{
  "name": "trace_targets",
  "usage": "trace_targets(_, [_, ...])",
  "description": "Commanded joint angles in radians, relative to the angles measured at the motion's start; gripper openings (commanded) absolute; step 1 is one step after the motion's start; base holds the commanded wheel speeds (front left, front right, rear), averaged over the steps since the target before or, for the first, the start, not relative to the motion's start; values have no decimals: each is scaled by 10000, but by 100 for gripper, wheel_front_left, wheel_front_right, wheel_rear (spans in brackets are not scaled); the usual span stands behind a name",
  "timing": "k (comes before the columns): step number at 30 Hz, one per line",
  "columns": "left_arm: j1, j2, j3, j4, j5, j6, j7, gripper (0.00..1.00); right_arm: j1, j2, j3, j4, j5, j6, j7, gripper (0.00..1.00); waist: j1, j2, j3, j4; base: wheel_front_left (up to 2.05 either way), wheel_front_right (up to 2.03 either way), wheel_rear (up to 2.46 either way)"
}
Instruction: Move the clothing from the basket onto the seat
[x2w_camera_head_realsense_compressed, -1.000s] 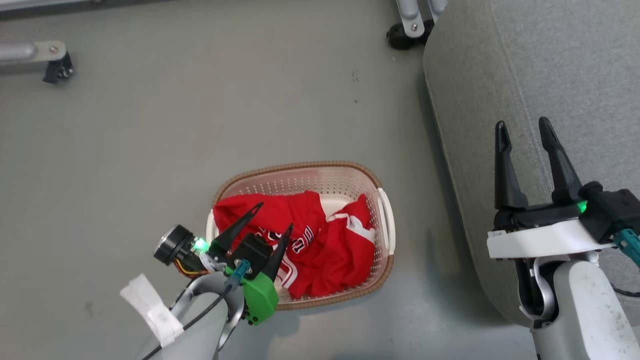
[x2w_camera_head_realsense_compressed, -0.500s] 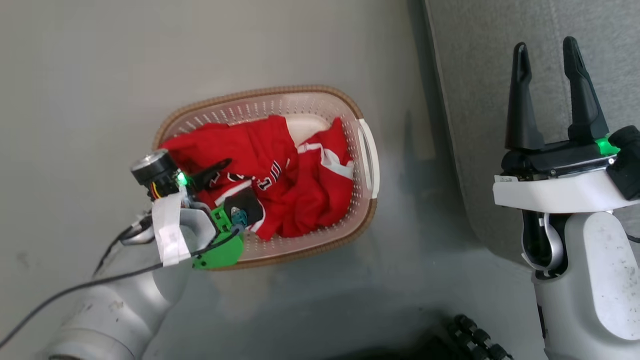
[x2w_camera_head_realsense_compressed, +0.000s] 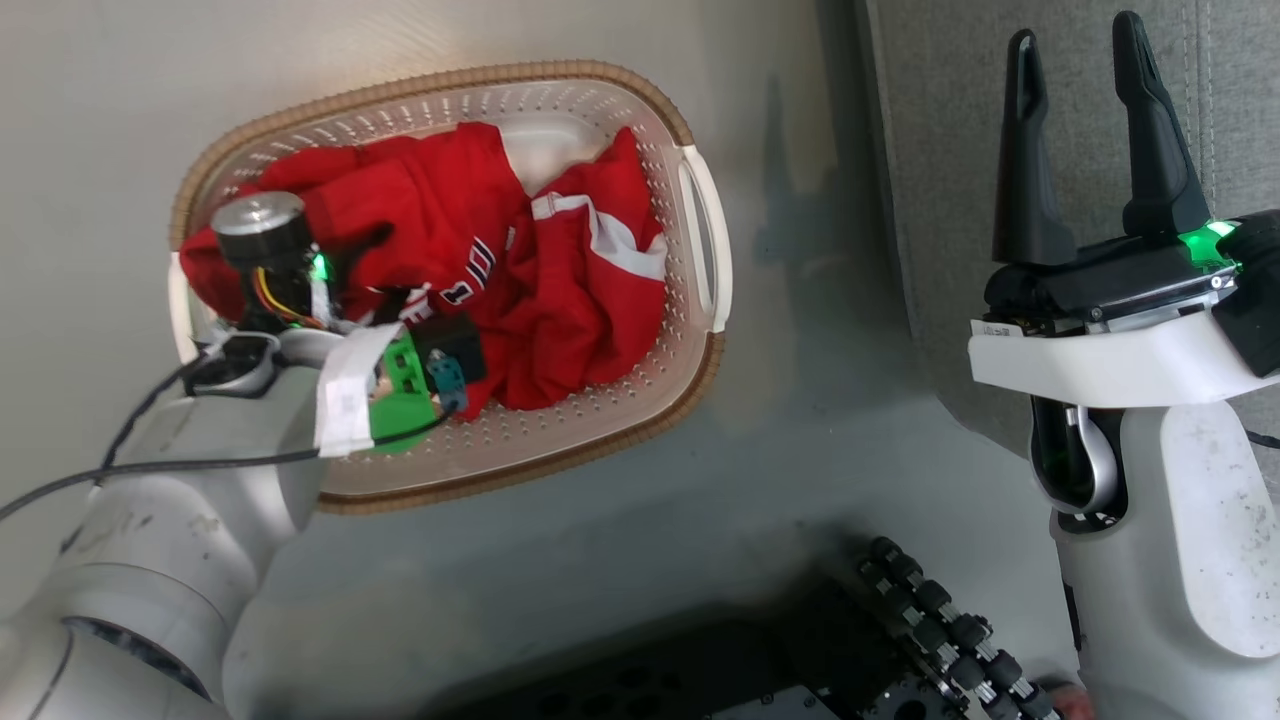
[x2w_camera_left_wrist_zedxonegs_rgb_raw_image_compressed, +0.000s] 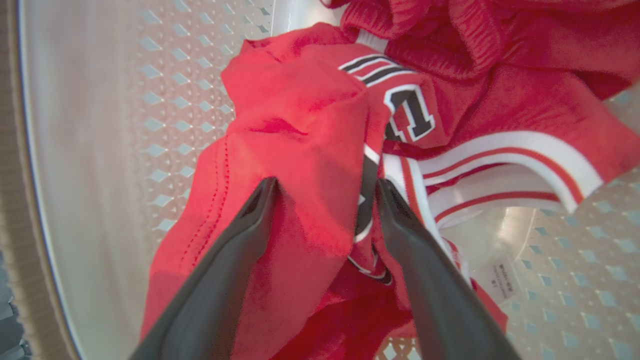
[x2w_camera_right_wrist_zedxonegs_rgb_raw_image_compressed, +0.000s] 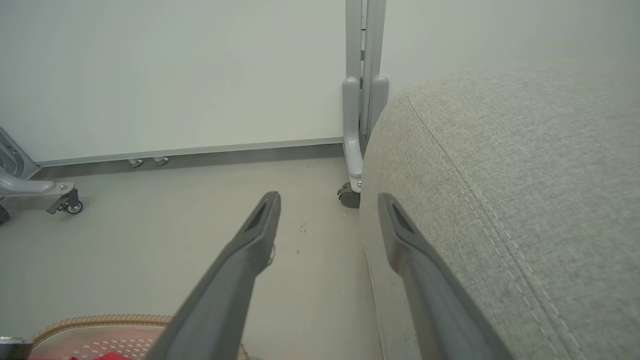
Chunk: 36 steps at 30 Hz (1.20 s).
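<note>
Clothing lies entirely inside the basket, none on the visible seat right of the basket, so I judge nothing moved yet: left pincer spread astride a fold, right pincer spread, empty, well right of the basket.

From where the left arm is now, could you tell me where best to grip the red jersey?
Probably the raised fold of the jersey inside the open left gripper, from above: it humps clear of the basket floor.
</note>
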Motion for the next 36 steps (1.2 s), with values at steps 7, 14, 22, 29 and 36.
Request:
trace_targets(7, [-657, 337, 262, 238, -442, 208, 163, 100, -296, -11, 148, -132, 184, 1, -31, 100, -1, 0, 886, -370, 0, 0, 0])
trace_targets(14, [-645, 233, 198, 162, -775, 27, -311, 0, -315, -11, 204, -108, 227, 1, -31, 100, -1, 0, 925, -371, 0, 0, 0])
trace_targets(22, [76, 49, 563, -1106, -1877, -15, -514, 0, -339, -16, 415, 117, 168, 1, -31, 100, -1, 0, 405, -125, 0, 0, 0])
trace_targets(29, [1571, 286, 773, -2729, -3202, 63, -511, 0, 214, -19, 488, 564, 55, 1, -31, 100, -1, 0, -1144, 260, 0, 0, 0])
trace_targets(36, [3302, 336, 1224, -4729, -4658, 217, -512, 0, 987, -22, 948, 1038, -86, 1, -31, 100, -1, 0, -3029, 738, 0, 0, 0])
